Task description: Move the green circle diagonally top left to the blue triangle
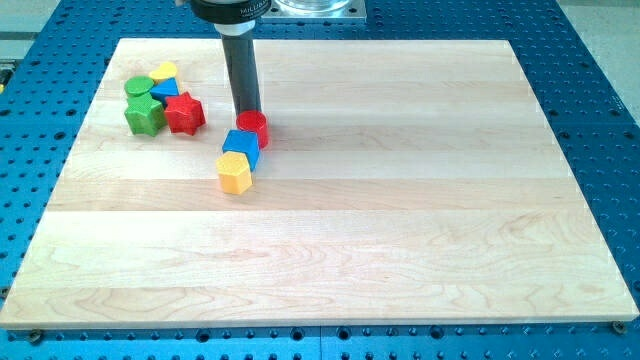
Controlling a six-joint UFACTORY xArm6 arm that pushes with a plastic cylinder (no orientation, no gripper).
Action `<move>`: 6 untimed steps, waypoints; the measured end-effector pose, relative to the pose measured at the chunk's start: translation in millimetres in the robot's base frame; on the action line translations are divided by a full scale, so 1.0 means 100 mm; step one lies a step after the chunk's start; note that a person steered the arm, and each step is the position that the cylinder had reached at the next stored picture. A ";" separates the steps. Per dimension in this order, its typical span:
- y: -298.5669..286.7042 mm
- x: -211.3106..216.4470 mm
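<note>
Yellow hexagon block (234, 174) sits nearest, while my tip (247, 112), holding nothing, touches the red cylinder (253, 127), well apart from the unmoved green circle (139, 87) beside the blue triangle (164, 89).

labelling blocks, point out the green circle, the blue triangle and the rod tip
green circle (138, 87), camera view, its top face
blue triangle (166, 89), camera view, its visible top
my tip (247, 111), camera view, rod's lower end
</note>
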State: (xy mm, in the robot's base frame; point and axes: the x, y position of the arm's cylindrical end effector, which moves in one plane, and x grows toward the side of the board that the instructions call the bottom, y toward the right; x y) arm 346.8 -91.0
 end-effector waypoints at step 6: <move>-1.54 0.35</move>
